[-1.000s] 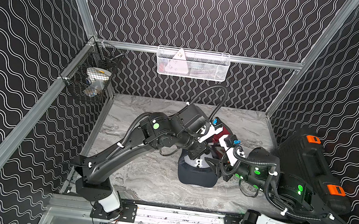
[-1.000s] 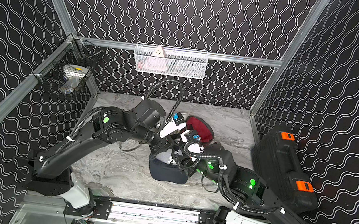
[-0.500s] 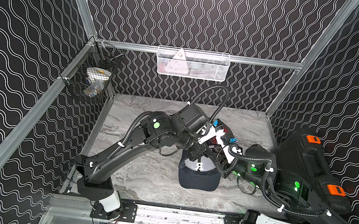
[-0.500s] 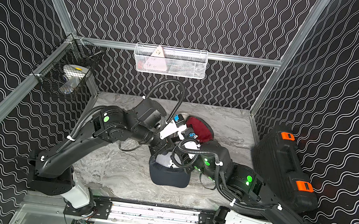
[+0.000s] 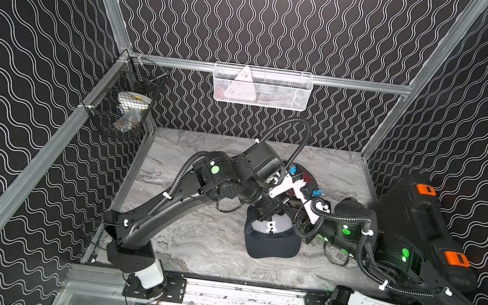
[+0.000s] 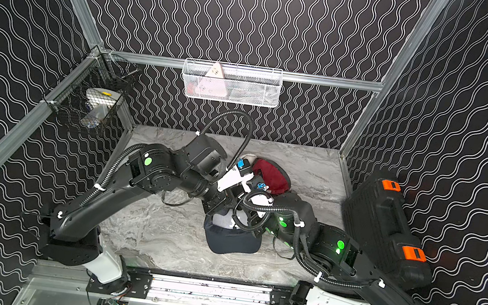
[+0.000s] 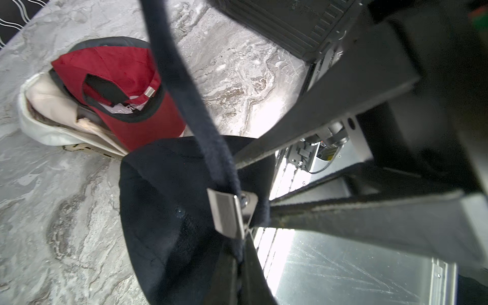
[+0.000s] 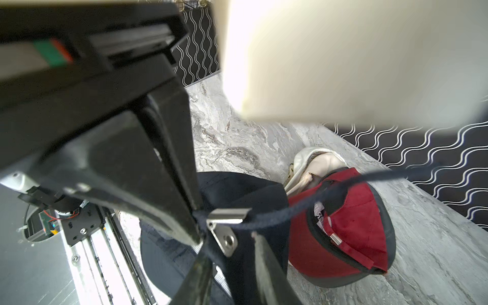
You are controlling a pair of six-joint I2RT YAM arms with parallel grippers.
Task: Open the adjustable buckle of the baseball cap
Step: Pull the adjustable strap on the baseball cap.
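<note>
Three black walls [image 5: 284, 22] with white wavy lines, silver frame posts [image 5: 109, 0] at the corners. Grey marble-look bench [image 5: 193, 248]; the part just behind the navy cap [image 5: 270, 247] is covered by the arms. The left arm [image 5: 166, 207] and right arm [image 5: 396, 264] reach in over the cap from either side. The right arm's elbow is cut off at the frame edge.

A black case [image 5: 412, 218] with orange latches sits right of the navy cap, against the wall. A white mesh basket [image 5: 261, 87] hangs on the rail far behind the cap: pale triangular thing inside, rest unreadable. A black wire basket [image 5: 122, 103] is back-left of the cap, with a white object in it, can't tell what.

Navy cap itself:
- brim in the air above the bench
- grey front panel with a white letter
- back half hidden under both wrists in both top views

A red cap [image 6: 271, 175] is just behind it. A cream cap [image 7: 50, 105] is tucked under the red one, mostly hidden in both top views.

The navy strap [image 7: 184, 87] curves loosely and runs off the frame edge. The silver buckle [image 7: 227, 212] sits on it, two metal parts at an angle; released or not, can't tell. The left claw [image 8: 196, 225] is clamped on the strap right beside the buckle. The right claw [image 8: 231, 245] is narrow, fingers either side of the buckle plate, a gap showing on one side. A pale blur [image 8: 343, 52] blocks much of the right wrist view, unidentifiable.
</note>
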